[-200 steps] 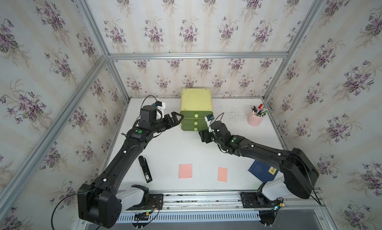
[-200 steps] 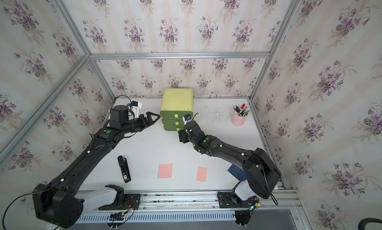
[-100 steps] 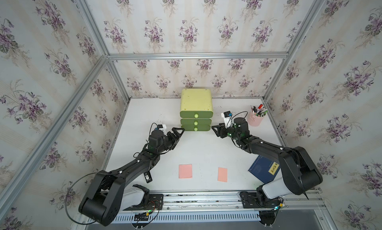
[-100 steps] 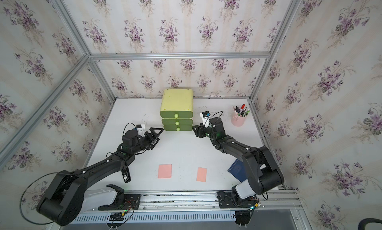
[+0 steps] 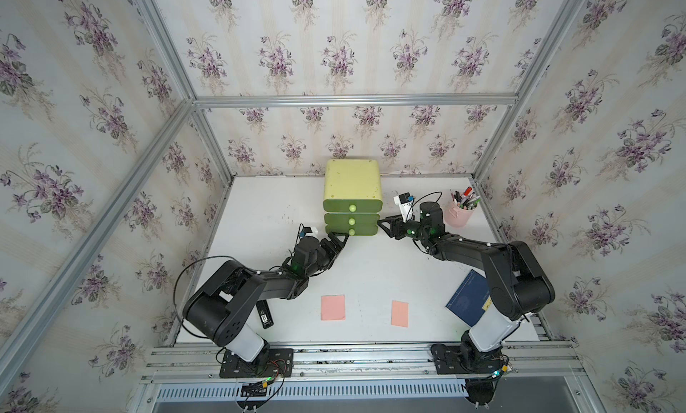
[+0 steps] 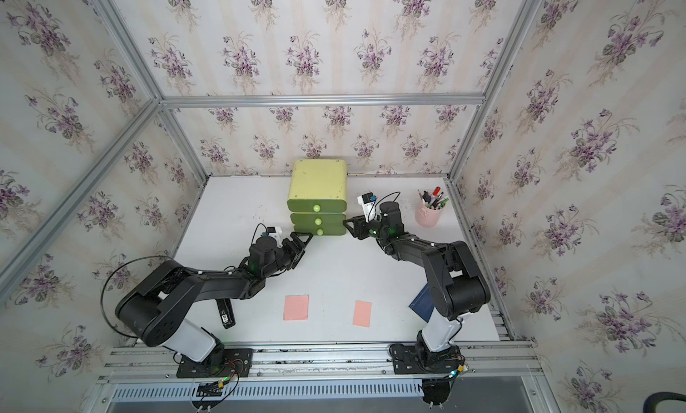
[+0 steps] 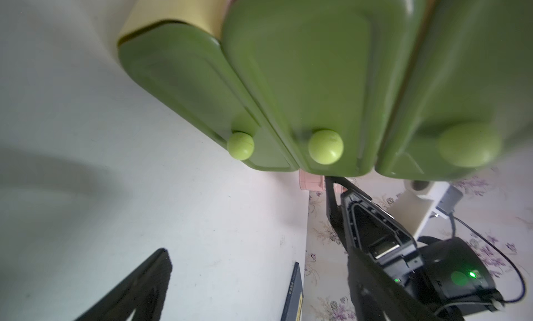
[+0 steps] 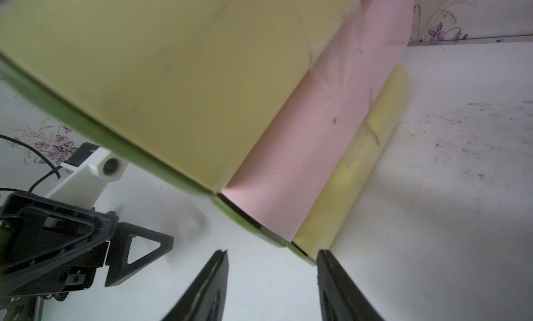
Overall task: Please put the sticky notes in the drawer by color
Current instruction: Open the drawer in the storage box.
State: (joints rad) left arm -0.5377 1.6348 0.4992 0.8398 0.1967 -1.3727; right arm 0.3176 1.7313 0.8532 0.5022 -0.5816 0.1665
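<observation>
The drawer (image 5: 352,186) (image 6: 317,184) stands at the back middle, its three green faces shut. Two salmon pink sticky notes (image 5: 333,308) (image 5: 399,313) lie flat near the front edge, far from both grippers. My left gripper (image 5: 339,240) (image 7: 259,276) is low at the drawer's front left corner, open and empty; the left wrist view shows all three knobs, the lowest knob (image 7: 240,146) nearest the table. My right gripper (image 5: 384,223) (image 8: 271,264) is at the drawer's right side by the lowest face, jaws apart, empty, one fingertip (image 8: 326,259) close to that corner.
A pink pen cup (image 5: 458,214) stands right of my right arm. A dark blue booklet (image 5: 469,298) lies at the front right, partly under that arm. A black oblong object (image 5: 264,315) lies at the front left beside the left arm's base.
My left gripper came down from the drawer's left side to its front left corner. My right gripper swung from the drawer's front to its right side, and its jaws narrowed.
</observation>
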